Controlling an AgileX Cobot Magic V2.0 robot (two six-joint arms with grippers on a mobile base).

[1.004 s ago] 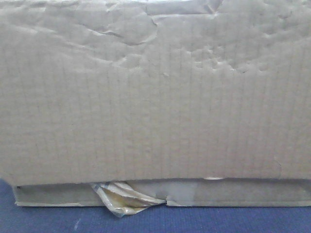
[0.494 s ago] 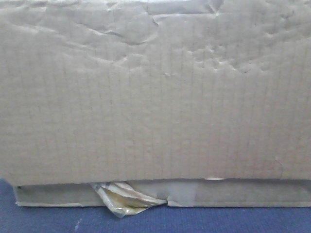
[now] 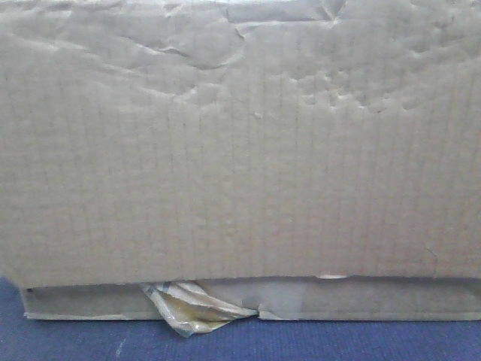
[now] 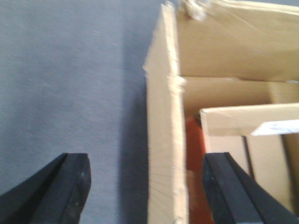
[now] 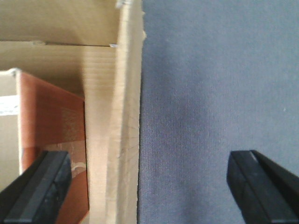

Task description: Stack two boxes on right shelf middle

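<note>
Cardboard has not budged in the last second: the large box [image 3: 240, 150] sits on the flat box [image 3: 376, 301] on blue cloth [image 3: 301, 342], left gripper [image 4: 145, 163] and right gripper [image 5: 149, 161] each gaping astride a side wall, clamping nothing, so lifting seems yet to start.

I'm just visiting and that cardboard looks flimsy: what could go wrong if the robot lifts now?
1. The left tool and right tool each straddle a thin side wall of the large box. Pinched there, the creased cardboard might bend or tear, since smaller boxes sit inside.
2. The flat box underneath is not gripped, so it may stay behind or slip.
</note>
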